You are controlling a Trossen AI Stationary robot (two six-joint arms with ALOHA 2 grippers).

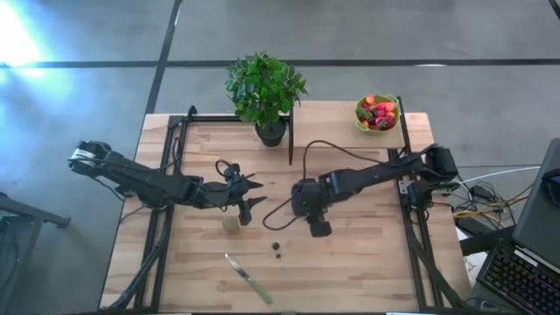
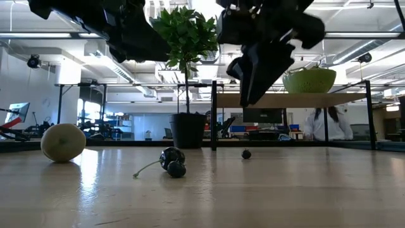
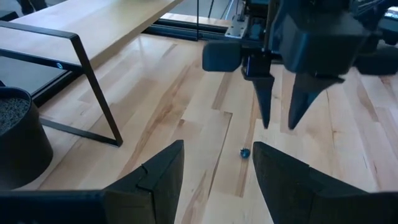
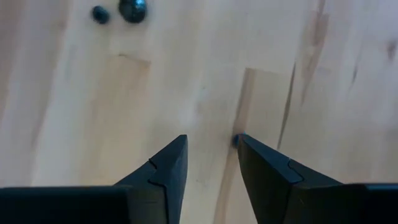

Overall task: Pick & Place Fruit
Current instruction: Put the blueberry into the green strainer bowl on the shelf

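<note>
Jaws of the right gripper (image 4: 211,146) hang parted, empty, above a tiny dark berry (image 4: 236,140).

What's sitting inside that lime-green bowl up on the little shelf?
From above, the bowl holds a heap of small toy fruit, mostly red with some orange and a few dark pieces. Anything lower in the heap is covered by the top layer.
</note>
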